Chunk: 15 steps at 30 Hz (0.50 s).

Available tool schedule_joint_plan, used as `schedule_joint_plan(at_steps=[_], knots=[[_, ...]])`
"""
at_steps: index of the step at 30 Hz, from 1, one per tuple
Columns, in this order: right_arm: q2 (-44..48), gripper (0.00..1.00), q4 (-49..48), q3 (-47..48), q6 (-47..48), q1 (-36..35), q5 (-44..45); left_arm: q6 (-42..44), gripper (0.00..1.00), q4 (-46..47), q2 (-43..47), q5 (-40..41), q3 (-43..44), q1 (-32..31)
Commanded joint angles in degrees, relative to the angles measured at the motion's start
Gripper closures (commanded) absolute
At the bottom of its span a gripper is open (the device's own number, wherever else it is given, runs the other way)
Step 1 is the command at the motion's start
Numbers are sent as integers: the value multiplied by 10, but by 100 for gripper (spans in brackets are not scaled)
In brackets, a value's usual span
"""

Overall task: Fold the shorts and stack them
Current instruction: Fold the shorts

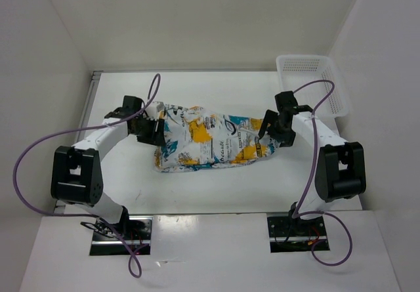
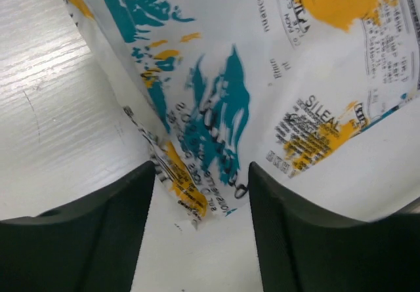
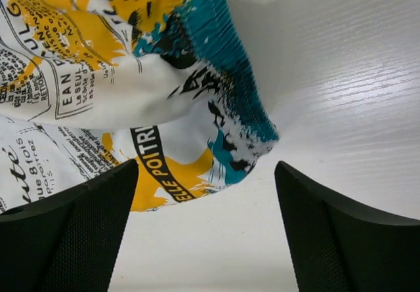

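The shorts [image 1: 210, 141] look light and limp. The left tool [image 1: 152, 125] at their 9 o'clock edge and the right tool [image 1: 269, 129] at 3 o'clock both stand apart; best pinched there.

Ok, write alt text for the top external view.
Printed shorts lie crumpled across the middle of a white table, the left hand at their left end and the right hand at their right end. A white mesh basket sits at the far right corner.
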<state>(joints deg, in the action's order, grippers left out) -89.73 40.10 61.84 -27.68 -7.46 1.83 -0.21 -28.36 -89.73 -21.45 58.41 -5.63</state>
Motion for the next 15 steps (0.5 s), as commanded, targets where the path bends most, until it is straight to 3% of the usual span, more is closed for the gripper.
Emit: schedule_joint_plan(at_steps=[1, 2, 3, 5, 9, 10, 11, 13, 14, 15], knots=[[-6, 10, 4, -1, -2, 3, 6, 2, 30, -13, 33, -21, 29, 4], [0, 10, 4, -1, -2, 3, 6, 2, 20, -13, 39, -28, 35, 4], [0, 10, 4, -1, -2, 3, 12, 2, 17, -20, 39, -28, 36, 4], [5, 13, 10, 11, -2, 3, 19, 2, 20, -35, 53, -28, 43, 4], [5, 17, 10, 16, -2, 3, 19, 2, 51, -41, 66, -38, 36, 4], [5, 17, 10, 16, -2, 3, 19, 2, 65, -41, 66, -51, 22, 4], [0, 17, 10, 16, -2, 3, 13, 2, 70, -47, 61, -51, 13, 4], [0, 17, 10, 16, -2, 3, 7, 2, 69, -47, 53, -69, -11, 4], [0, 17, 5, 16, -2, 3, 7, 2, 56, -38, 47, -76, -39, 4], [0, 17, 5, 16, -2, 3, 7, 2, 52, -31, 47, -86, -53, 4]])
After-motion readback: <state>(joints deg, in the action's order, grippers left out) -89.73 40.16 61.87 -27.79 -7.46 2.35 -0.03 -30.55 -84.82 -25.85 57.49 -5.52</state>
